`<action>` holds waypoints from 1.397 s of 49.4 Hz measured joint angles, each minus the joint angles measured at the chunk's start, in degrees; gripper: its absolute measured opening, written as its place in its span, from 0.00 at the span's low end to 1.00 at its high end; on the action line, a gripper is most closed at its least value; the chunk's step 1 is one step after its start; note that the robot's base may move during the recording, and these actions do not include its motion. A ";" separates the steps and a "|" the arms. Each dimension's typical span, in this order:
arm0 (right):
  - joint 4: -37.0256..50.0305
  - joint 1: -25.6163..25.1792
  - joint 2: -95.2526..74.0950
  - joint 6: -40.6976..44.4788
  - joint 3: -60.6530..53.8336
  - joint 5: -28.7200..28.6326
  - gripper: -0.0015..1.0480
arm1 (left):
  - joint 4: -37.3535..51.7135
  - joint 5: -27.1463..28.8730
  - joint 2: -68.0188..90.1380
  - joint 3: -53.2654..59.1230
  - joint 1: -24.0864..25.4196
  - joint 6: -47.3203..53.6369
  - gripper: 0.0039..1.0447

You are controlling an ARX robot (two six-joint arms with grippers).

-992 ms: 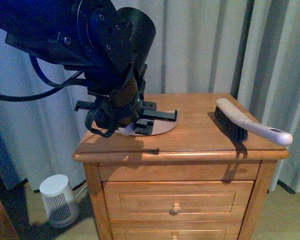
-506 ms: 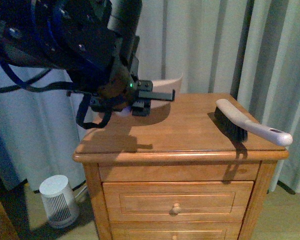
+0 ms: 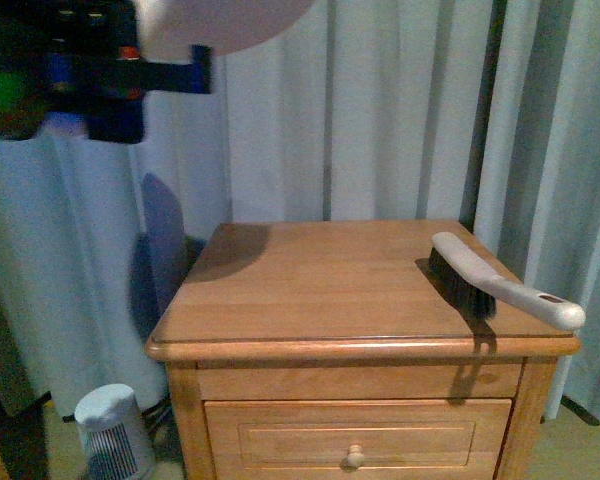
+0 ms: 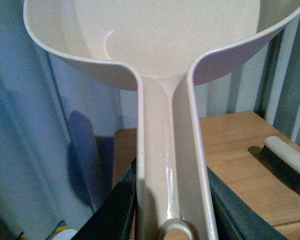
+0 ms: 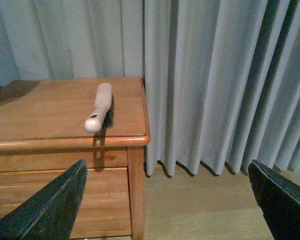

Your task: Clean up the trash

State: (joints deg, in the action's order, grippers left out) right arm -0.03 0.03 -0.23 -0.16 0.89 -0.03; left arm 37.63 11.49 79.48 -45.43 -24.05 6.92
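Left wrist view: my left pincer [image 4: 174, 212] clamps the dustpan [image 4: 165, 45] by its handle, held high. My right pincer [image 5: 172, 200] gapes wide, empty. The brush [image 5: 101, 106] lies on the table [image 5: 40, 110].

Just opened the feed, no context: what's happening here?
The left end effector grips the pale beige plastic dustpan by its handle and holds it high, above and left of the wooden nightstand. The white-handled, dark-bristled brush lies on the nightstand's right side with nothing touching it. The right end effector hangs open and empty off to that side. No crumpled white paper wad shows on the top or in the visible part of the pan.
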 joint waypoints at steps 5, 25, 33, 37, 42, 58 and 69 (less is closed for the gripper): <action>0.00 0.00 0.00 0.00 0.00 0.00 0.93 | 1.55 -1.77 -9.42 9.27 2.78 2.03 0.26; 0.00 0.00 0.00 0.00 0.00 -0.02 0.93 | -12.98 -10.84 -46.42 29.42 14.88 1.36 0.26; 0.00 0.00 0.00 0.00 0.00 0.00 0.93 | -23.98 -17.68 -60.94 32.09 21.75 0.00 0.26; 0.00 0.00 0.00 0.00 0.00 0.00 0.93 | -29.16 -20.44 -67.73 33.33 26.14 -1.73 0.26; 0.00 0.00 0.00 0.00 0.00 0.00 0.93 | -29.83 -21.86 -69.46 33.88 28.04 -3.32 0.26; 16.87 12.31 -27.21 4.59 4.94 22.43 0.93 | -30.47 -21.84 -69.79 34.45 27.98 -6.16 0.26; 13.49 9.51 -59.36 -6.08 26.99 13.62 0.93 | -30.47 -21.84 -69.79 34.45 27.98 -6.19 0.26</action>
State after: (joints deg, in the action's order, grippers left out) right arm 13.45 9.54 -59.59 -6.24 27.88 13.58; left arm 7.16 -10.35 9.69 -10.98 3.92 0.73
